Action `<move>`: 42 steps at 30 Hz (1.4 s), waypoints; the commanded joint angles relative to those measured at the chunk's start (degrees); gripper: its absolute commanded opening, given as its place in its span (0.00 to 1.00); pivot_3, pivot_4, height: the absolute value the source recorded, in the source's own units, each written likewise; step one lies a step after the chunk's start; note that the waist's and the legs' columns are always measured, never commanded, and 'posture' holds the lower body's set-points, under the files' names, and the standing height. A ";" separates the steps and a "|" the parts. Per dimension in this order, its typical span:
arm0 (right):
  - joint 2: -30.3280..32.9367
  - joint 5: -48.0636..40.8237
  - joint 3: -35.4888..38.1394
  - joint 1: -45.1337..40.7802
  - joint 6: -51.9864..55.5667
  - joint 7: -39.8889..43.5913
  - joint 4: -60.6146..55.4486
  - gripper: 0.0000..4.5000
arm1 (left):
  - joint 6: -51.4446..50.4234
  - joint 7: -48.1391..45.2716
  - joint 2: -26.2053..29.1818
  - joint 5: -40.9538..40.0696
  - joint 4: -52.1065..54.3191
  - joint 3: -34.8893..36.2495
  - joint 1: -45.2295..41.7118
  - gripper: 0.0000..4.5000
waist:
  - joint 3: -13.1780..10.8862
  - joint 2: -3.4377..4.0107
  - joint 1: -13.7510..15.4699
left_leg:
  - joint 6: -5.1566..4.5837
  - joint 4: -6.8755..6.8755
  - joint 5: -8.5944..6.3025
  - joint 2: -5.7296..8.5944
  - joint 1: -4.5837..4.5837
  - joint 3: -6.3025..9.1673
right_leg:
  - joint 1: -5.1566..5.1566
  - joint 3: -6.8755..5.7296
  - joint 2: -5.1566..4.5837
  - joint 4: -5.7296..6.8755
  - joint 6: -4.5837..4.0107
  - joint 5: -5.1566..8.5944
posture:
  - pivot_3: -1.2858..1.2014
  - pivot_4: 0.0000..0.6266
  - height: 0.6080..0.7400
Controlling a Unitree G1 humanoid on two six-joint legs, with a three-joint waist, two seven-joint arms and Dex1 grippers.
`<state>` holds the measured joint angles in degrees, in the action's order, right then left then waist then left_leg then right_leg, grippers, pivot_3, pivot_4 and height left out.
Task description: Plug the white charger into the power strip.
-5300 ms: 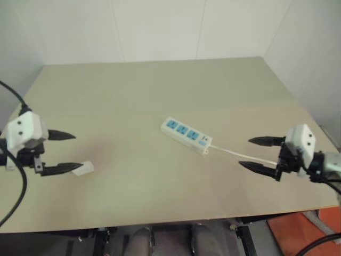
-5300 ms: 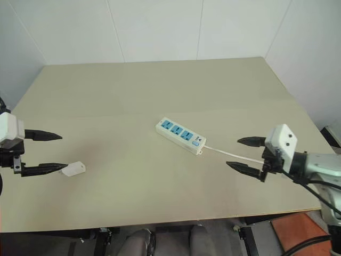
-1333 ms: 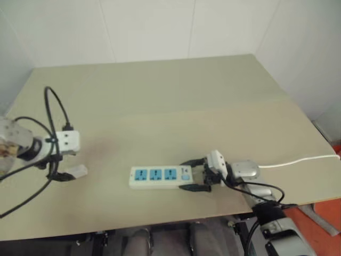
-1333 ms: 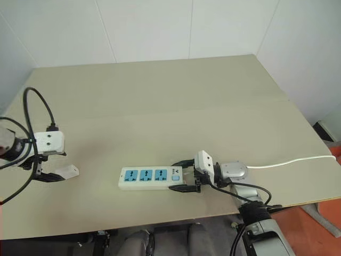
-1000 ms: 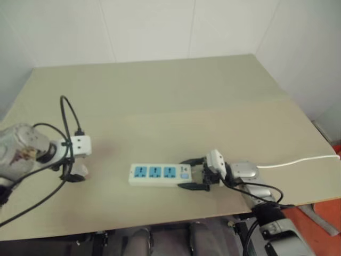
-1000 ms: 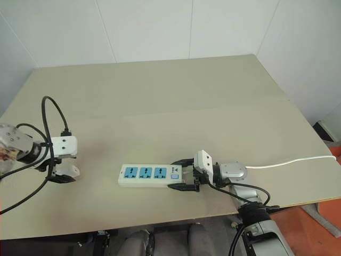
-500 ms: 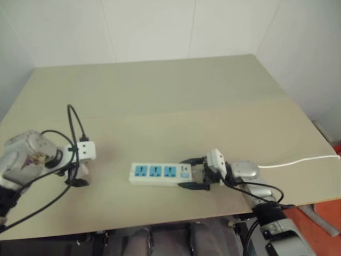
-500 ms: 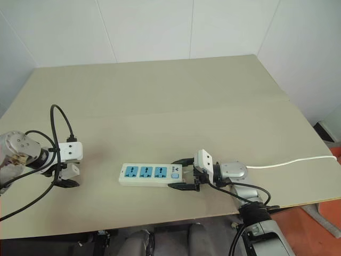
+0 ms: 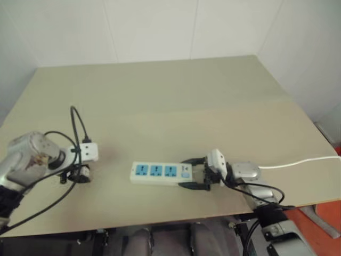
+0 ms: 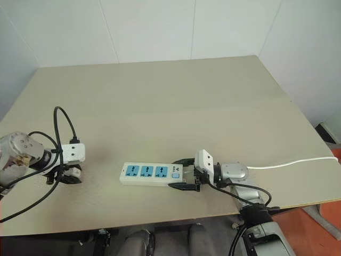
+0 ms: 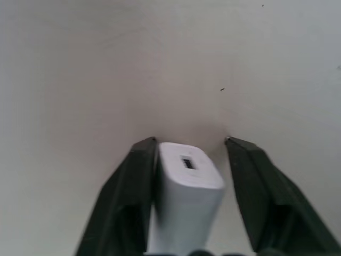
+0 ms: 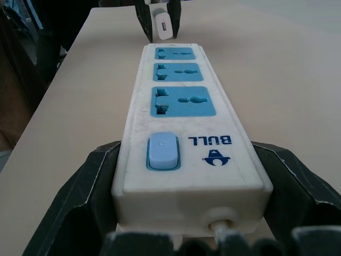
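Note:
The white charger (image 11: 186,192) sits between the two black fingers of my left gripper (image 9: 80,175), which points steeply down at the table's left side and is closing on it. The right wrist view shows the charger (image 12: 163,26) between both fingers, beyond the strip's far end. The power strip (image 9: 160,172) lies flat near the front edge with three blue sockets facing up. My right gripper (image 9: 184,172) is shut on its switch end, one finger (image 12: 80,192) on each long side.
The strip's thin white cord (image 9: 298,161) runs right from the held end and off the table's right edge. A black cable (image 9: 77,125) loops above my left wrist. The beige table (image 9: 170,101) stretches back to white walls.
My left gripper shifted right onto the charger and its fingers closed in on it. The right gripper and power strip have not moved in the last second.

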<state>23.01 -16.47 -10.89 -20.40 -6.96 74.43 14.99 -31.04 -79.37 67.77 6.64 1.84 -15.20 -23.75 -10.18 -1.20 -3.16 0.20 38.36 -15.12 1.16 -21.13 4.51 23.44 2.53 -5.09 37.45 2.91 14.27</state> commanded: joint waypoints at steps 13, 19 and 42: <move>0.92 -0.74 0.56 1.24 0.39 -0.88 -3.32 0.76 | 0.15 0.80 -5.12 -0.16 -2.84 0.10 -9.19 0.23 | 0.00 -0.01 0.75 | 0.01 0.20 0.01 0.00 0.00 0.00 | 0.00 -0.01 0.02 0.17 0.00 0.00 | 0.52 0.24 1.00; 1.05 -0.50 0.30 1.00 0.05 -1.02 -2.65 0.76 | -5.15 -4.69 -14.20 -15.14 -4.51 6.75 -19.10 0.23 | 0.01 -0.05 0.56 | 0.00 0.45 0.00 0.04 -0.08 0.01 | -0.08 -0.06 -0.01 0.17 0.00 0.00 | 0.52 0.24 1.00; -4.62 3.28 -3.47 -4.92 -16.59 5.88 13.82 0.76 | -14.07 -2.27 -24.78 -40.61 4.79 13.10 -17.90 0.23 | 0.01 -0.05 -0.80 | 0.01 0.48 0.00 0.00 -0.01 0.05 | -0.09 0.04 0.01 0.20 0.00 0.00 | 0.52 0.24 1.00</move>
<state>18.45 -13.11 -13.10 -26.34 -22.60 78.13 28.43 -44.65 -80.97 41.99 -31.86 4.40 -4.38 -41.52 -10.17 -1.25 -3.96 0.21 38.84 -15.12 1.16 -21.15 4.56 23.36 2.57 -5.07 37.64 2.90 14.27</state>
